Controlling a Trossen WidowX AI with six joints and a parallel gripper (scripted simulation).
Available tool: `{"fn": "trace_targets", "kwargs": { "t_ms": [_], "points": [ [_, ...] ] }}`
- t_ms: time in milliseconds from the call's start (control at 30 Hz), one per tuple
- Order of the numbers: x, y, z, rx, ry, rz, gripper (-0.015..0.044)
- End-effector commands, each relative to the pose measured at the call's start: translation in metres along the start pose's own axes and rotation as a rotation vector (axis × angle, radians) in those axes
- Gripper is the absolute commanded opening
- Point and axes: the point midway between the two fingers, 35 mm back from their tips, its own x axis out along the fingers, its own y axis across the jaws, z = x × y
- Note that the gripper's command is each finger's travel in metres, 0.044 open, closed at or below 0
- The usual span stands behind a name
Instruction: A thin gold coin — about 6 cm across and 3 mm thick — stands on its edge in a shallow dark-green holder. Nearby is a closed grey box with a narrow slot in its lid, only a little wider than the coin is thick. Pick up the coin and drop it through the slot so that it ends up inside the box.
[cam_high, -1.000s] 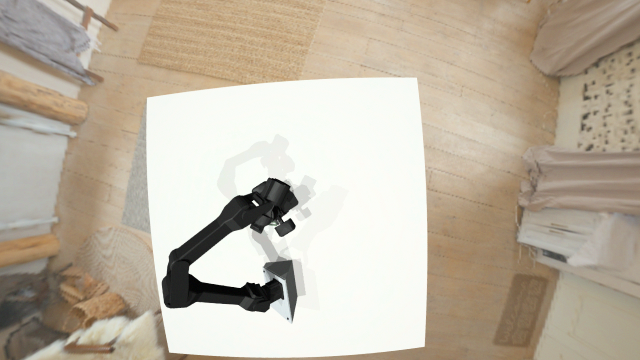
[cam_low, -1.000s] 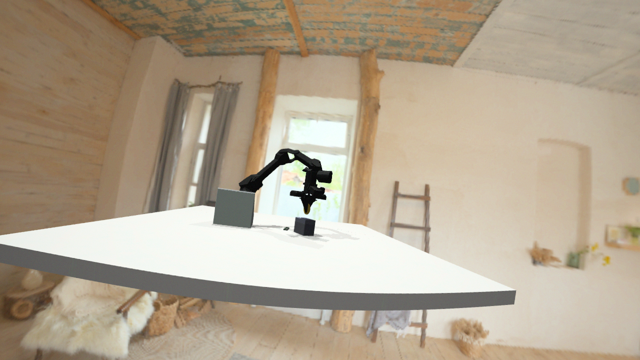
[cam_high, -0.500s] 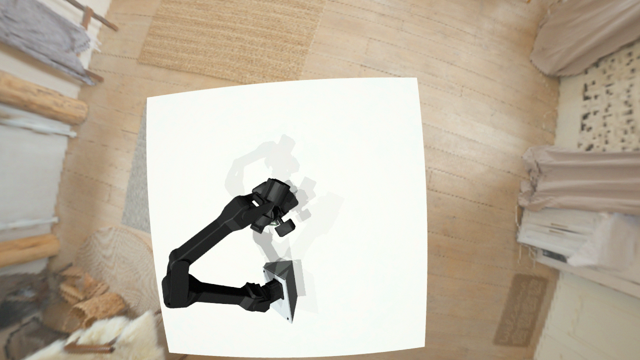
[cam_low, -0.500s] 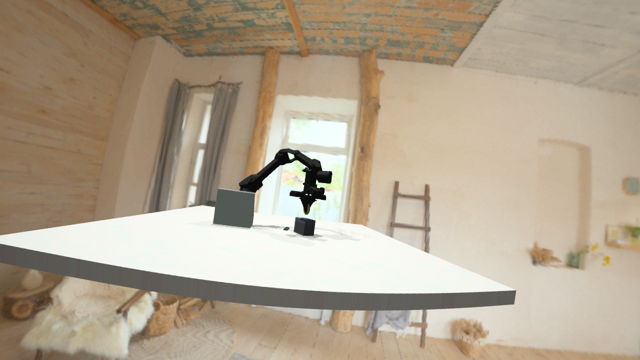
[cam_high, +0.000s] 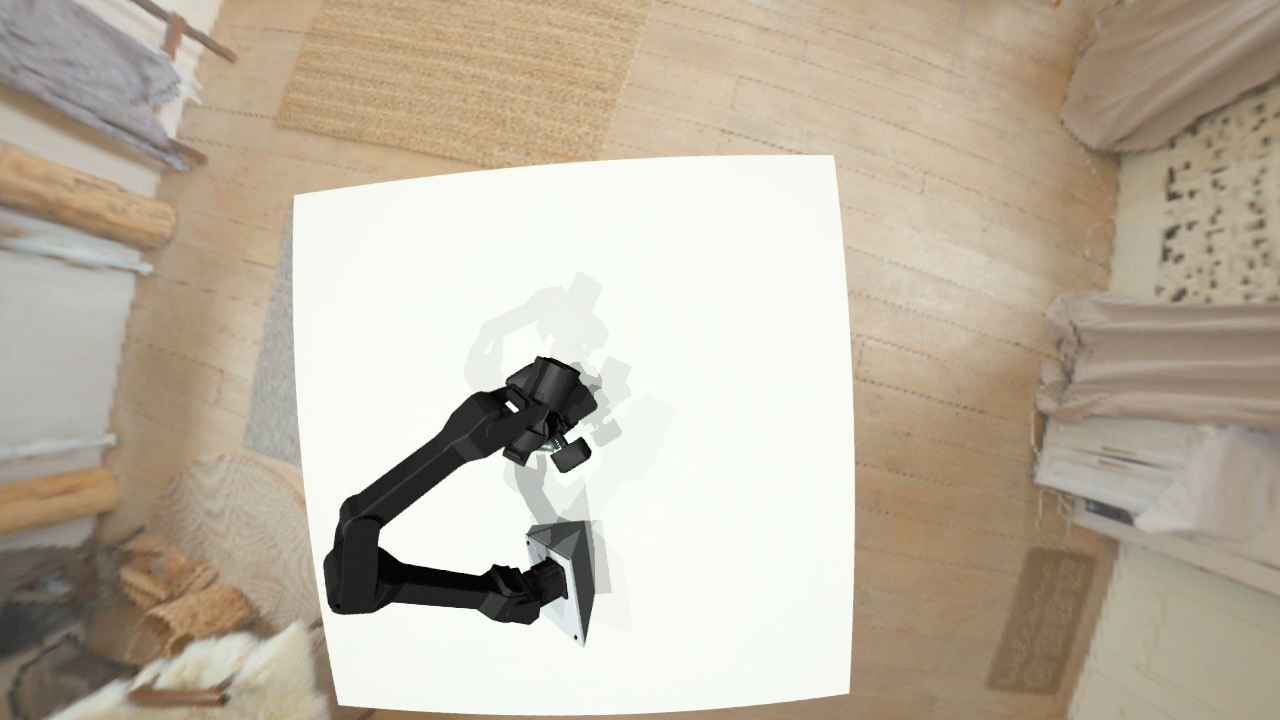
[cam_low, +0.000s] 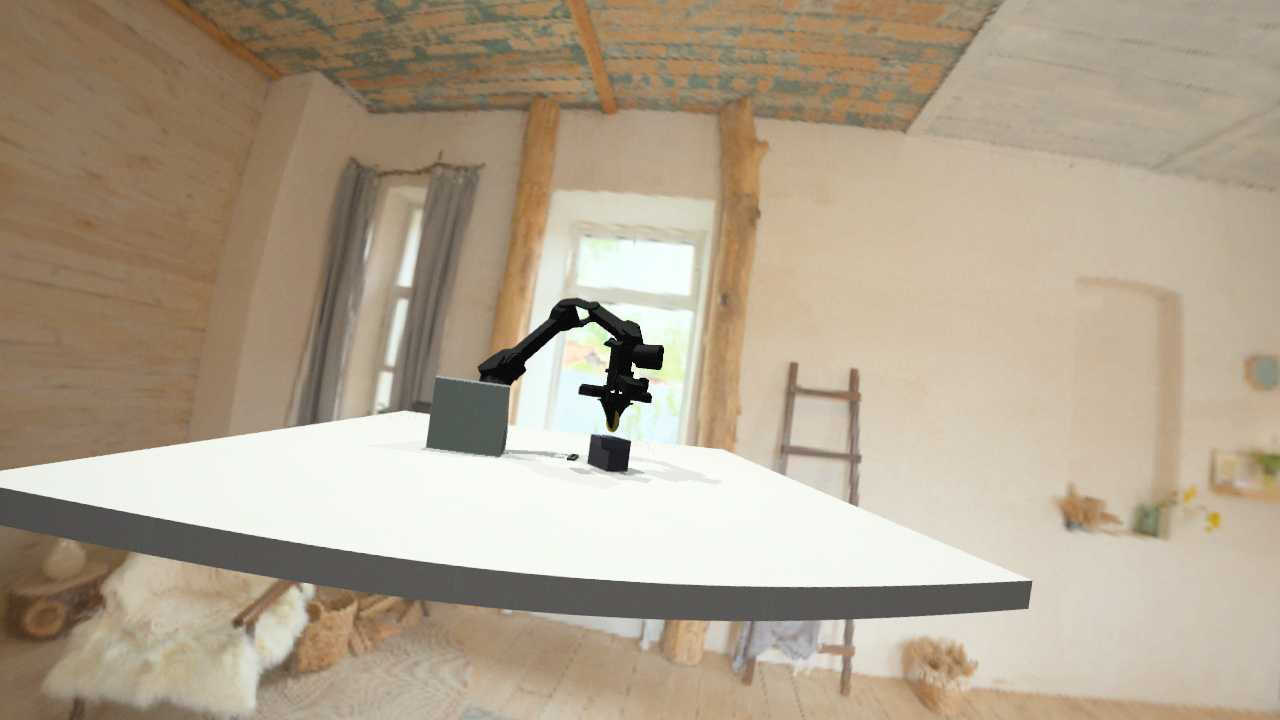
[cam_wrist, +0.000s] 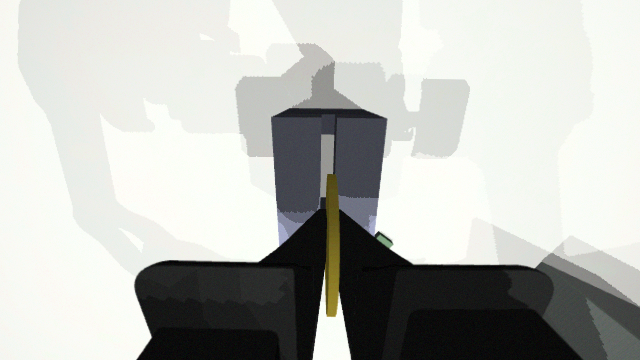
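My gripper (cam_low: 613, 412) (cam_wrist: 329, 217) is shut on the gold coin (cam_low: 615, 423) (cam_wrist: 332, 260), which stands upright, edge-on in the wrist view. The coin's lower edge is just above the grey box (cam_low: 607, 454) (cam_wrist: 301, 165) in the exterior view. In the wrist view the coin runs nearly parallel to the slot (cam_wrist: 327, 155) and overlaps its near part, slightly right of its centreline. The fingers hide the box's near end. The box is hidden under the arm in the top view. The small green holder (cam_low: 571, 457) (cam_wrist: 385, 240) is empty where it shows, beside the box.
The white table (cam_high: 716, 295) (cam_low: 375, 519) carries everything. The arm's grey wedge-shaped base (cam_high: 581, 582) (cam_low: 468, 416) stands on the holder's side of the box. The black arm (cam_high: 411, 474) (cam_low: 537, 335) bends over from it. Shadows cross the table around the box.
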Motion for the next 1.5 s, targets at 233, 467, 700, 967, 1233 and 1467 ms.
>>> {"fn": "trace_targets", "kwargs": {
  "t_ms": [233, 467, 700, 967, 1233, 1467],
  "points": [
    [0.006, 0.001, 0.000, 0.004, 0.002, 0.005, 0.0000],
    [0.009, 0.001, 0.000, 0.003, 0.003, 0.005, 0.0000],
    [0.010, 0.001, 0.000, -0.002, 0.001, 0.000, 0.0079],
    [0.010, 0.001, 0.000, -0.002, 0.001, 0.000, 0.0161],
    [-0.004, 0.001, 0.000, -0.001, 0.000, 0.000, 0.0266],
    [-0.030, -0.001, -0.001, 0.003, 0.003, 0.000, 0.0440]
  ]
}}
